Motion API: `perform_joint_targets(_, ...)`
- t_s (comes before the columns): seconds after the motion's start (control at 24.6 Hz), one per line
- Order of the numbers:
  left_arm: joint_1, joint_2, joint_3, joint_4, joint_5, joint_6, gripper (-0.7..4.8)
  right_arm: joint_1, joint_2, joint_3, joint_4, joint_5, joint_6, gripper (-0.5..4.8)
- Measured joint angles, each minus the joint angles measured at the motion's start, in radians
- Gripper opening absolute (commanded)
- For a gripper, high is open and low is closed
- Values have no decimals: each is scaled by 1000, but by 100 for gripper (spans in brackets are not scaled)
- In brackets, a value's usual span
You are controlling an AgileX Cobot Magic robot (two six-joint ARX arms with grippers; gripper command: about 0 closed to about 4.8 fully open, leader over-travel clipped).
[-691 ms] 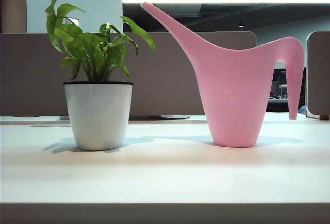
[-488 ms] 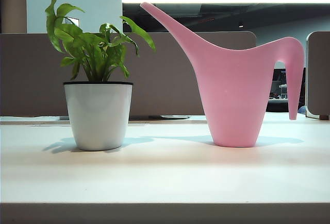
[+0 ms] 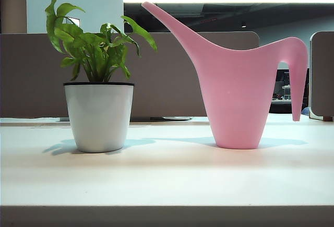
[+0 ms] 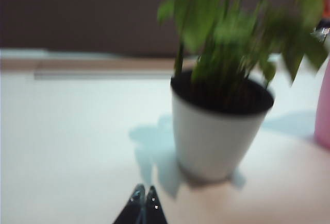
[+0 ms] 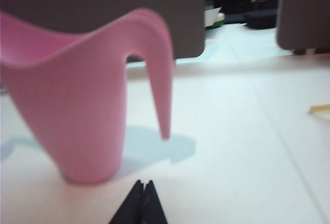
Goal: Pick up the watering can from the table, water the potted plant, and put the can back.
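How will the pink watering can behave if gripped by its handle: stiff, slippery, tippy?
The watering can looks like smooth moulded plastic, so probably stiff but slick. Its base is narrower than its top, with the long spout overhanging, so it may tip or swing spout-down. Fill level isn't visible.

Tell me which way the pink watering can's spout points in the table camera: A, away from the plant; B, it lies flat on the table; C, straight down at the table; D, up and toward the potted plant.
D: the watering can stands upright on the table, its spout rising toward the potted plant.
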Motion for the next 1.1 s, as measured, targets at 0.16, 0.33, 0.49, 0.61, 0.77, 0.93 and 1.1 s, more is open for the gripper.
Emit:
perform_joint_targets(0.16, 0, 45, 170, -114, 0, 0, -6, 0, 11, 142, 2, 27, 31, -6)
perform_joint_targets(0.33, 0, 159, 298, -257, 26, 19, -6, 0, 85, 272, -125, 27, 3, -6)
perform_joint_targets(0.49, 0, 274, 399, -331, 101, 45, -5, 0, 169, 377, -182, 27, -92, -6)
perform_joint_targets(0.61, 0, 347, 462, -340, 113, 58, -5, 0, 284, 436, -187, 74, -145, -6)
perform_joint_targets(0.77, 0, 430, 551, -350, 124, 74, -5, 0, 428, 476, -196, 95, -148, -6)
perform_joint_targets(0.93, 0, 471, 615, -370, 146, 84, -5, 0, 571, 520, -196, 96, -150, -6)
perform_joint_targets(1.1, 0, 475, 619, -412, 205, 88, -5, 1, 729, 554, -200, 66, -158, -3)
